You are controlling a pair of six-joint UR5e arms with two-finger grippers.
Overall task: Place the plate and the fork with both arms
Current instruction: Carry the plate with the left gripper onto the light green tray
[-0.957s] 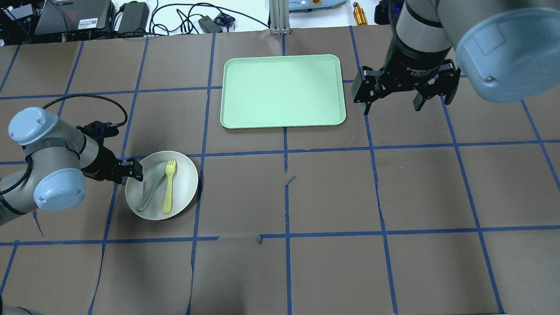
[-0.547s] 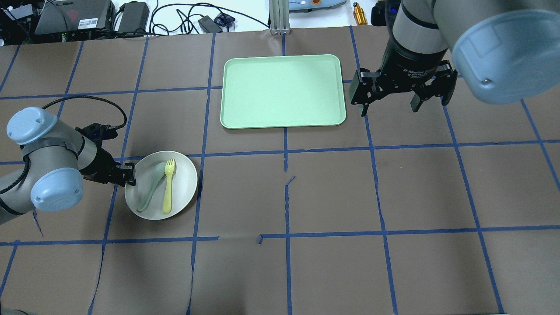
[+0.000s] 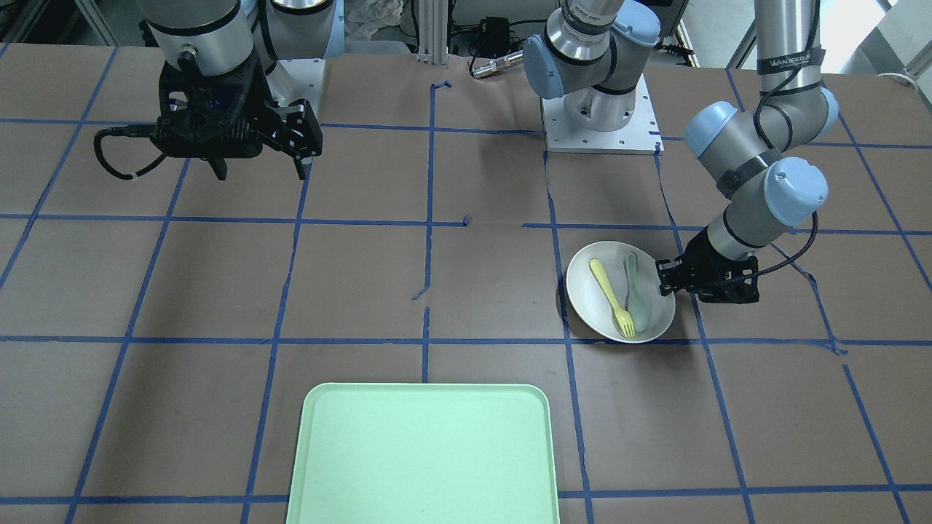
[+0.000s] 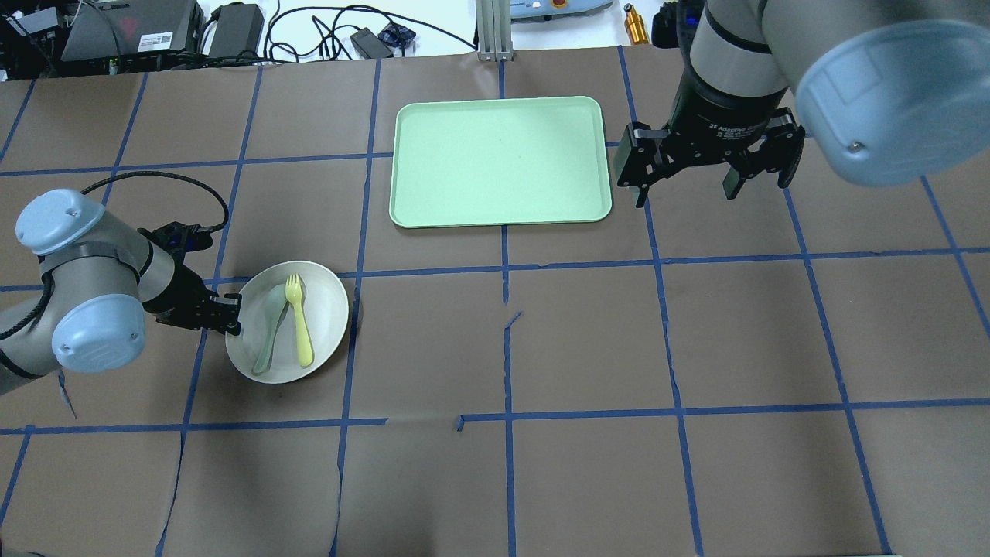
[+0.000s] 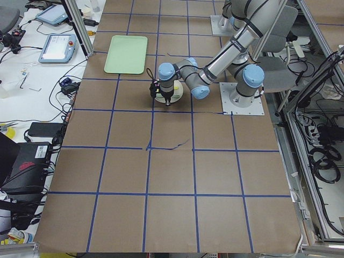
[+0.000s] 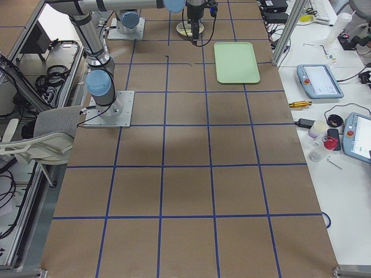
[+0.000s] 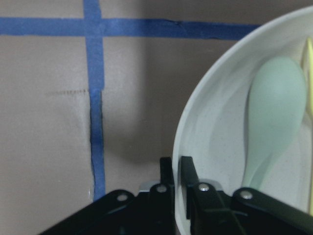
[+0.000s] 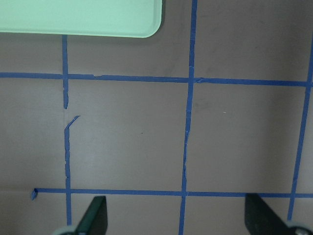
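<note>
Lying in the plate (image 4: pixel 329 309), the fork (image 4: pixel 299 321) points tines away from the robot; left claw (image 4: pixel 232 317) pinches the rim, right claw (image 4: pixel 684 197) gapes empty.

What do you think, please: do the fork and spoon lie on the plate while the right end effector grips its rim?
Not quite: the left end effector grips the plate rim, as the overhead exterior view shows. The fork and spoon do lie on it.

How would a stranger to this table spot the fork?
Start at the mint-green tray, then look toward the round white plate that the left gripper pinches by its rim. Two utensils lie in it: the fork is the bright yellow one with tines, beside the pale grey-green spoon.
</note>
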